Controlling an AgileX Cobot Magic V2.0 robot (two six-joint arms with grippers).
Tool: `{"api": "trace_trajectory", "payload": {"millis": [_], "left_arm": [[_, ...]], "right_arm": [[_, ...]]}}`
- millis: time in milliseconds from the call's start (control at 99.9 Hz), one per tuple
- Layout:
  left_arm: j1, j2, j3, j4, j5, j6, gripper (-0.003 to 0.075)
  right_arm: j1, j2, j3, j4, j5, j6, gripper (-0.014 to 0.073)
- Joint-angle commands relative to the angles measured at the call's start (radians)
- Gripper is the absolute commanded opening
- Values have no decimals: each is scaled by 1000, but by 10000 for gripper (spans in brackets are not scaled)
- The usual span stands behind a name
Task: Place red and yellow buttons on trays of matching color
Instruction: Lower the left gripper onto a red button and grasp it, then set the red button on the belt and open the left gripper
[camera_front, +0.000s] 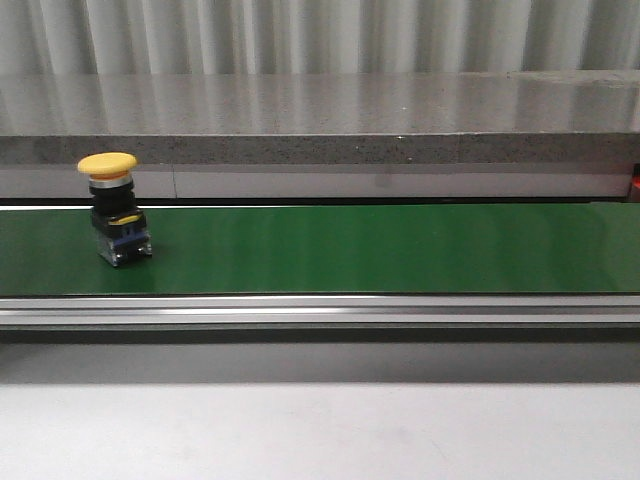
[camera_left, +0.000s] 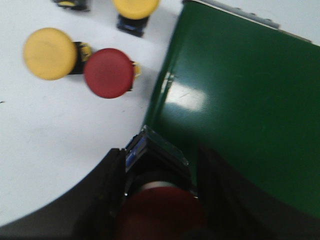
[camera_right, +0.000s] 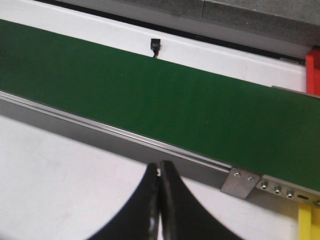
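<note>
Red button (camera_left: 160, 210) clamped in left hand (camera_left: 157, 200) over green belt (camera_left: 240, 100) edge, liable to tip if released there; right hand (camera_right: 159, 200) closed, empty.

Corrugated pale metal wall (camera_front: 330, 35) across the back, speckled grey stone ledge (camera_front: 330, 120) below it catching soft overhead glare, green conveyor belt (camera_front: 380, 250) with aluminium side rail (camera_front: 320, 310), white tabletop (camera_front: 320, 430) in front, possibly slightly glossy.

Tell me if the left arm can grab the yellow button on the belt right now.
Probably not: the left gripper is already shut on a red button, so it must drop that before taking the yellow button.
</note>
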Motion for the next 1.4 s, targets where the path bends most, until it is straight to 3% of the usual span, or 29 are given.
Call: {"api": "trace_trajectory", "payload": {"millis": [0, 210, 540, 640, 831, 901, 1391], "left_arm": [[-58, -32, -32, -20, -44, 2, 8], [-142, -3, -32, -20, -108, 2, 8], [-150, 76, -69, -35, -93, 2, 22], [-150, 78, -69, -37, -83, 2, 110], [-150, 78, -70, -68, -68, 2, 428], [-150, 78, -84, -83, -55, 2, 502], [-179, -97, -156, -99, -28, 26, 515]], "right_arm": [[1, 7, -25, 1, -67, -10, -67], [1, 7, -25, 1, -67, -10, -67], [1, 7, -25, 1, -67, -10, -67], [1, 7, -25, 1, -67, -10, -67], [1, 7, -25, 1, -67, -10, -67], [1, 7, -25, 1, -67, -10, -67], [1, 7, -25, 1, -67, -10, -67]]}}
